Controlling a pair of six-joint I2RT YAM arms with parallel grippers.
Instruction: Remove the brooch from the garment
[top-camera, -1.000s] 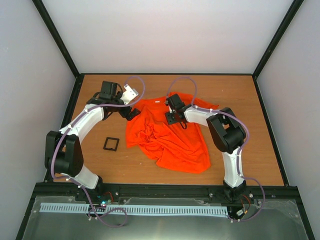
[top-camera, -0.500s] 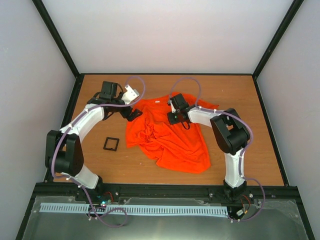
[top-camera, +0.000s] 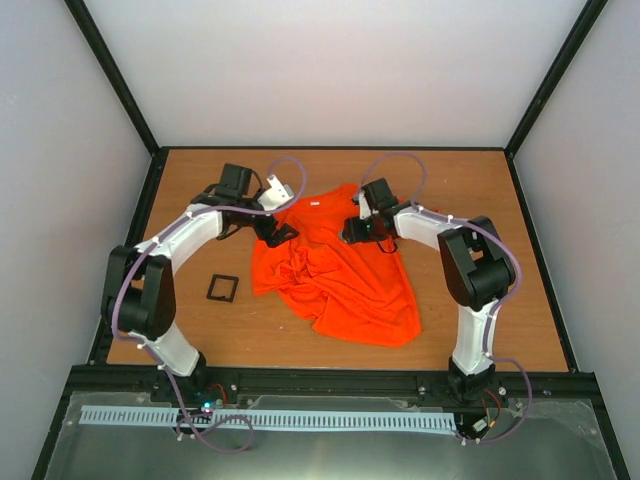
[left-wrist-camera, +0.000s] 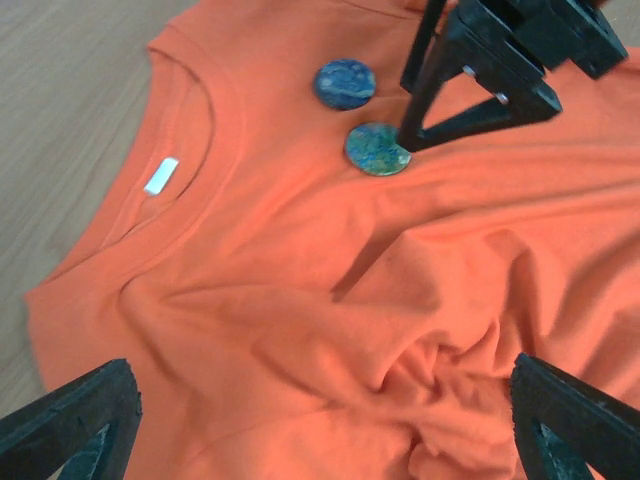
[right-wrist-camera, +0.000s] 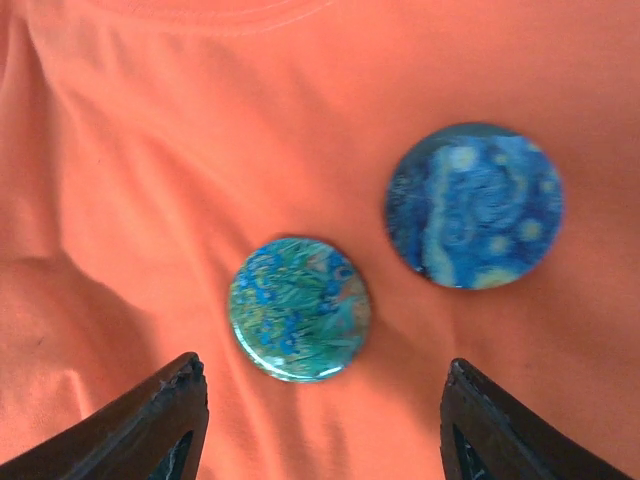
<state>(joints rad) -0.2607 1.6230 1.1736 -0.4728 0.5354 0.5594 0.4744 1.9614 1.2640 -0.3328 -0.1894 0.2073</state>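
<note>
Right claw (right-wrist-camera: 322, 372), released: its two fingers stand spread with nothing between them, poised over the upper chest of the orange shirt (right-wrist-camera: 150, 150), which lies rumpled on the wooden tabletop (top-camera: 480, 200). Just ahead of the fingertips, roughly centred on the gap, sits the green-patterned round brooch (right-wrist-camera: 299, 309). The dark-blue swirled brooch (right-wrist-camera: 474, 205) lies farther ahead, toward the finger on the right of the wrist view; the two discs are near each other but apart. Left claw (left-wrist-camera: 320, 370), likewise released and spread to its widest, hovers over the wrinkled cloth below the collar, with both brooches ahead of it and the white neck label (left-wrist-camera: 161, 175) ahead to its left. The step in hand appears to be the grasp of the green brooch. To do it well, the right claw should descend until its fingers meet opposite edges of the disc's rim, catching neither a fold of cloth nor the blue neighbour. The fastening is hidden, so a straight lift will probably drag the shirt; the left claw pressing the fabric close beside the disc would likely counter this.
</note>
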